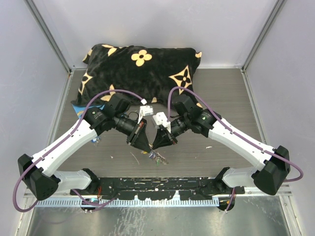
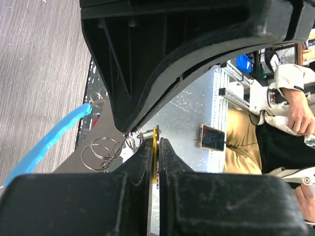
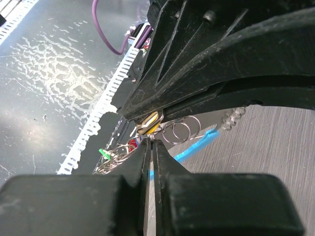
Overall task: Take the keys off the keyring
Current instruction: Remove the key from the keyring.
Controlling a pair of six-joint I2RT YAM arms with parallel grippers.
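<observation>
Both grippers meet tip to tip high over the near middle of the table. My left gripper (image 1: 143, 143) (image 2: 155, 141) is shut on a flat yellow key (image 2: 156, 147) (image 3: 153, 121), held edge-on between its fingers. Thin silver loops of the keyring (image 2: 101, 152) (image 3: 180, 132) hang from that key, beside a light-blue strip (image 2: 49, 142) (image 3: 197, 146). My right gripper (image 1: 156, 144) (image 3: 150, 141) stands just under the yellow key, its jaws pressed together on a ring wire. More keys, one red (image 3: 131, 145) and one green (image 3: 103, 153), hang in a bunch (image 1: 156, 157) below.
A black cushion with tan flowers (image 1: 142, 66) lies across the back of the table. A blue flat sheet (image 1: 78, 106) peeks out under the left arm. A black strip (image 1: 157, 187) runs along the near edge. A seated person (image 2: 288, 113) and a phone (image 2: 212, 137) are off the table.
</observation>
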